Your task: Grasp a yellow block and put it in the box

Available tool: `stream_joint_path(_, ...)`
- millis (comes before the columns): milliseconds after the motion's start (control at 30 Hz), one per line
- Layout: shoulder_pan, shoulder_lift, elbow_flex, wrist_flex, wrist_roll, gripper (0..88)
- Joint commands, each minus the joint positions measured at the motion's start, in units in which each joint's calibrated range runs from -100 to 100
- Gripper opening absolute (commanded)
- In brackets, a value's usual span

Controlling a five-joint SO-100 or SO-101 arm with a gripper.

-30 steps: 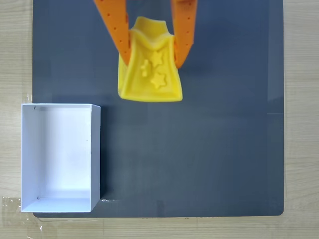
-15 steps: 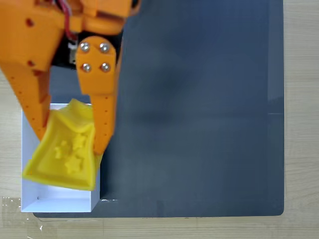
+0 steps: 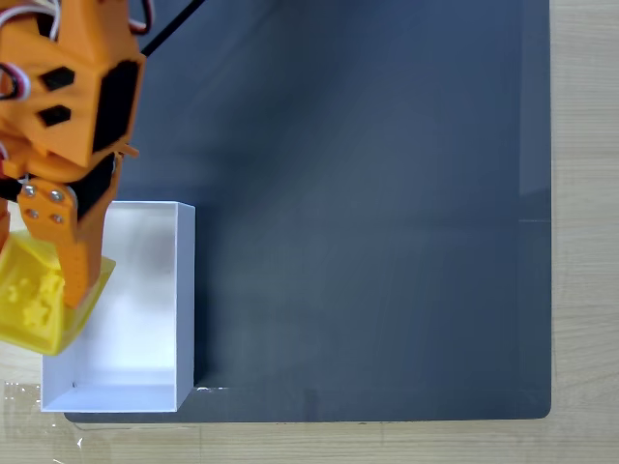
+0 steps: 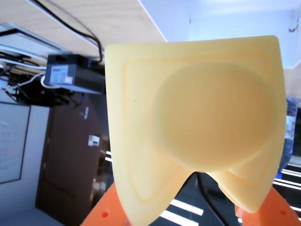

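1. In the fixed view your orange gripper [image 3: 44,290] sits at the left edge of the frame, its fingers closed tight on the yellow block [image 3: 34,304] and pinching it out of shape.
2. You have the block at the lower left of that view, raised and overlapping the left wall of the box [image 3: 145,290]; part of it hangs out past that wall.
3. The box is white and open-topped and rests on the left edge of the dark mat [image 3: 387,193], which lies on a light wooden table [image 3: 585,290].
4. In the wrist view the squeezed block [image 4: 197,127] takes up the centre and right of the frame, its round stud facing you, with orange finger tips [image 4: 106,214] showing at the bottom edge.
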State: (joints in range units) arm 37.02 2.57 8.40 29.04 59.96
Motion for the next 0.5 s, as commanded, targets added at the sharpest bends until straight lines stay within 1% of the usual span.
stream_joint_path(0, 0.44, 0.82, -2.48, -1.64, -0.2, 13.2)
stream_joint_path(133, 0.35, 2.94, -1.84, -1.64, -0.2, 13.6)
stream_joint_path(167, 0.1, 3.28, -1.84, -1.64, -0.41, 15.0)
stream_joint_path(267, -0.32, 3.87, -1.84, -1.64, -3.35, 24.6)
stream_joint_path(367, -1.16, 3.87, -1.66, -1.64, -4.55, 34.0)
stream_joint_path(467, -1.75, 3.87, -1.57, -1.64, -4.55, 37.8)
